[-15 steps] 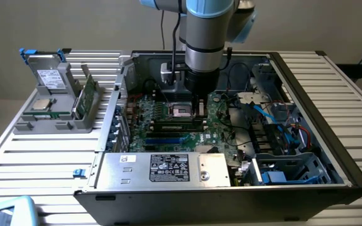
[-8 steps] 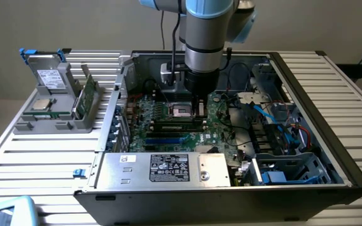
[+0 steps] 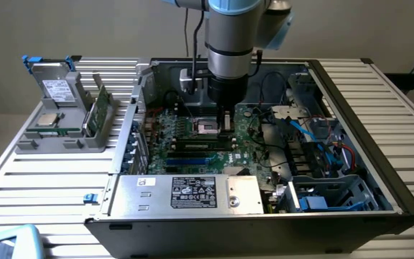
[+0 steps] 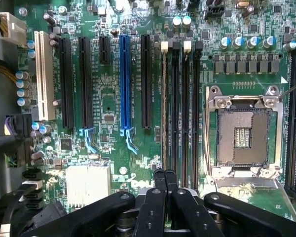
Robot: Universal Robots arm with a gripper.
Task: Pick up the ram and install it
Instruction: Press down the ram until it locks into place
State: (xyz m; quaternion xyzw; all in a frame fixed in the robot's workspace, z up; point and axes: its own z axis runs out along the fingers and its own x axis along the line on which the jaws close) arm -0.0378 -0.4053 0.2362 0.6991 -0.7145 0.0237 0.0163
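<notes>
A green ram [image 3: 102, 109] stick stands on edge in the grey rack [image 3: 63, 144] at the exterior view's left, well apart from the arm. My gripper [image 3: 226, 123] hangs inside the open computer case over the motherboard [image 3: 192, 156], next to the empty processor socket [image 4: 244, 136]. In the wrist view the gripper [image 4: 164, 174] is shut with nothing visible between its black fingers. The fingertips sit over one end of the long black memory slots [image 4: 180, 108]. A thin pale strip runs along the slot under them; I cannot tell whether a stick is seated there.
The rack also holds a grey drive [image 3: 56, 89] and a small silver processor chip [image 3: 49, 120]. Inside the case are a boxed power supply [image 3: 185, 191], a drive cage [image 3: 329, 197] and loose cables [image 3: 301, 129]. The case walls ring the motherboard. A blue expansion slot [image 4: 124, 84] lies beside the memory slots.
</notes>
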